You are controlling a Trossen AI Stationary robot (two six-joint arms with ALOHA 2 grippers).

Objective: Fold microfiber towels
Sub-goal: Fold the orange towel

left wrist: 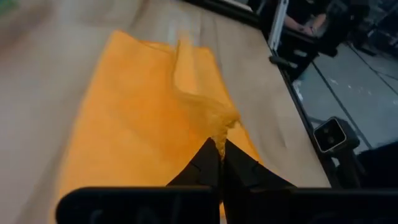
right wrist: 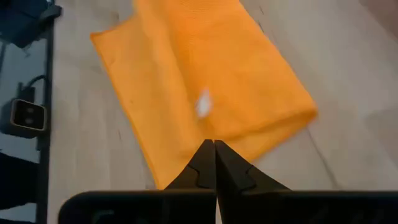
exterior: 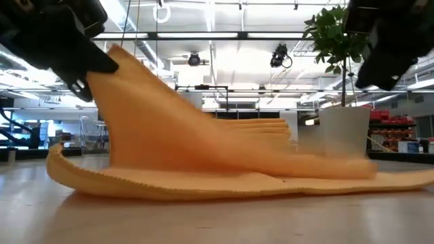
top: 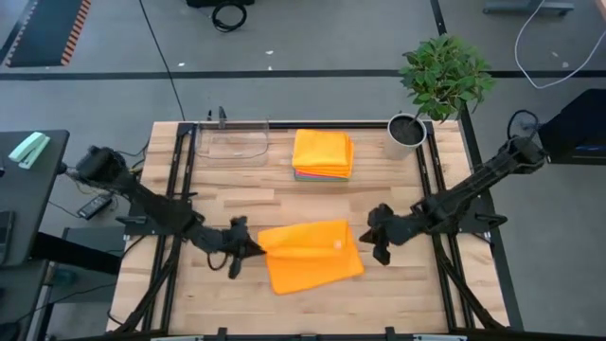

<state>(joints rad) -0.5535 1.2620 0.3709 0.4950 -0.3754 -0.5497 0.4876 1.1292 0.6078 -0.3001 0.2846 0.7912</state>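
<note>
An orange microfiber towel lies folded over on the wooden table near its front edge. My left gripper is at the towel's left side, shut on its raised upper layer. My right gripper hovers just off the towel's right edge, shut with nothing between its fingers; the towel's right part lies flat below it. A stack of folded towels, orange on top, rests on the table farther back. My left gripper pinches a bunched corner of the towel's upper layer between its two fingers. The fingers come from the table's left, slanting a little downward. That corner is lifted off the table, and the layer slopes down from it to the right, where the towel rests on the table.
A clear plastic tray stands at the far left of the table. A potted plant stands at the far right. Bare wood lies between the stack and the towel being handled.
</note>
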